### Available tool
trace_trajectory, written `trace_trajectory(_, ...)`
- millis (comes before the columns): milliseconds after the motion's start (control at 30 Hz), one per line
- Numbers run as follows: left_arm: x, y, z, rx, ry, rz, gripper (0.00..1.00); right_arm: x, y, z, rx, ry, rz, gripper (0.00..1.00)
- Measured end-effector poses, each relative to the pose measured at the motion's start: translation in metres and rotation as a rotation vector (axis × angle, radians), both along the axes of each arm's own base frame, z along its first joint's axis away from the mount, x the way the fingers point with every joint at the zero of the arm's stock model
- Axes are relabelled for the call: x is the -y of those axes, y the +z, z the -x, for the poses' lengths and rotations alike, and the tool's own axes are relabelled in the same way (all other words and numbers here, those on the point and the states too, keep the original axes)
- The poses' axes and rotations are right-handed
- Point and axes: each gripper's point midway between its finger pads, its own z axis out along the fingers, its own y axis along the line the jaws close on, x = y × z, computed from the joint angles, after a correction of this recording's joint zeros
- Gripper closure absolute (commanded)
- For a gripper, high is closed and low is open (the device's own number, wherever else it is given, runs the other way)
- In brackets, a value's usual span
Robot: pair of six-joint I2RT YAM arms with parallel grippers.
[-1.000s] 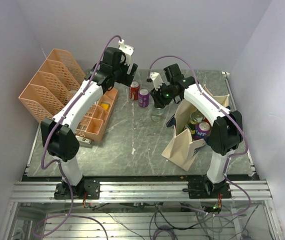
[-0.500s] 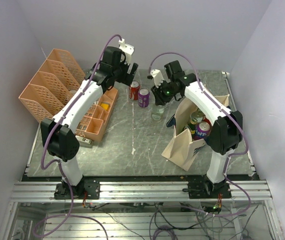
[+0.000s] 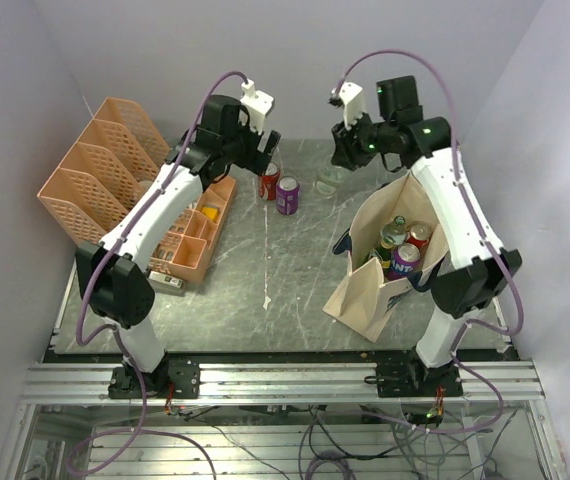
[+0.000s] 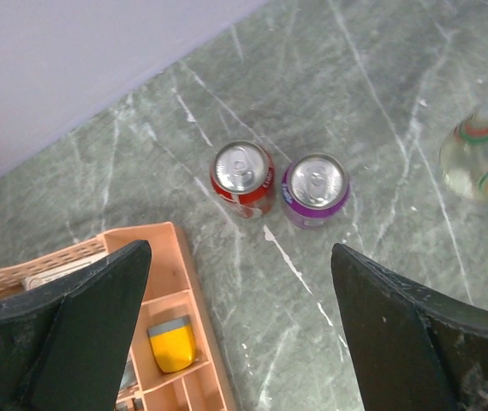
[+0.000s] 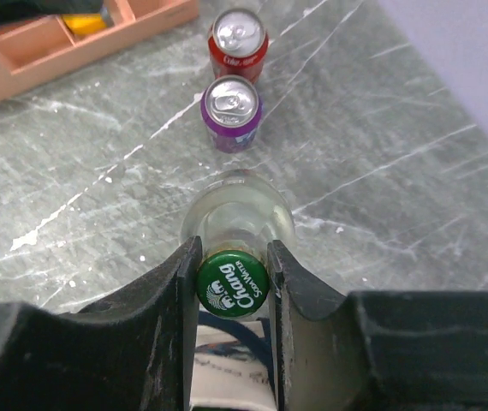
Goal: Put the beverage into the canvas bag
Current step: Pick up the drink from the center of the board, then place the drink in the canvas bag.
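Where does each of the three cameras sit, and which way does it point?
Top: fixed above and behind the arms, looking down on the table; left arm, right arm and canvas bag show.
Left wrist: on the left arm, looking down past the open left gripper at the red can and purple can.
Right wrist: on the right arm, looking down past the right gripper, shut on the glass bottle.
Shared: all three show both cans and the bottle.

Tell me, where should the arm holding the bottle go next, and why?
Probably swing the right gripper toward the open top of the canvas bag: it is shut on the neck of the green-capped bottle, which is not yet above the bag.
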Motion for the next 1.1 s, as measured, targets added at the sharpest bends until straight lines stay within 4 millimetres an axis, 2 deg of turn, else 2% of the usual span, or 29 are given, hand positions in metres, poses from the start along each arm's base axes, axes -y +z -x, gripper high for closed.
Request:
trace_trajectory(167,0.013,0.001,0.014,0.007,-0.111,0.03,0.06,0.016,0.065,0.031,0.118,-0.015,-0.042,1.0)
trace_trajectory(333,0.03,0.006,0.022,0.017,-0.217,0.064,0.06,0.04,0.129,0.088,0.247,-0.037,-0.099,1.0)
trace_trajectory(400,0.038,0.007,0.027,0.018,-0.264,0.068,0.05,0.055,0.149,0.109,0.289,-0.058,-0.126,1.0)
trace_trajectory(500,0.05,0.007,0.032,0.025,-0.333,0.067,0.05,0.08,0.165,0.134,0.339,-0.111,-0.129,1.0)
trace_trajectory(633,0.075,0.011,0.05,0.049,-0.472,0.064,0.05,0.106,0.159,0.159,0.334,-0.176,-0.103,1.0)
trace_trajectory(767,0.113,0.02,0.085,0.096,-0.662,0.038,0.04,0.121,0.13,0.174,0.242,-0.222,-0.068,1.0)
trace_trajectory(900,0.158,0.017,0.15,0.125,-0.914,-0.022,0.03,0.134,0.099,0.179,0.13,-0.268,-0.034,1.0)
trace_trajectory(933,0.168,0.014,0.171,0.129,-0.99,-0.04,0.03,0.136,0.092,0.18,0.109,-0.277,-0.03,1.0)
trace_trajectory(1033,0.186,0.01,0.22,0.139,-1.157,-0.071,0.03,0.141,0.077,0.181,0.063,-0.298,-0.022,1.0)
trace_trajectory(1100,0.195,0.01,0.245,0.146,-1.242,-0.081,0.03,0.144,0.07,0.183,0.045,-0.309,-0.021,1.0)
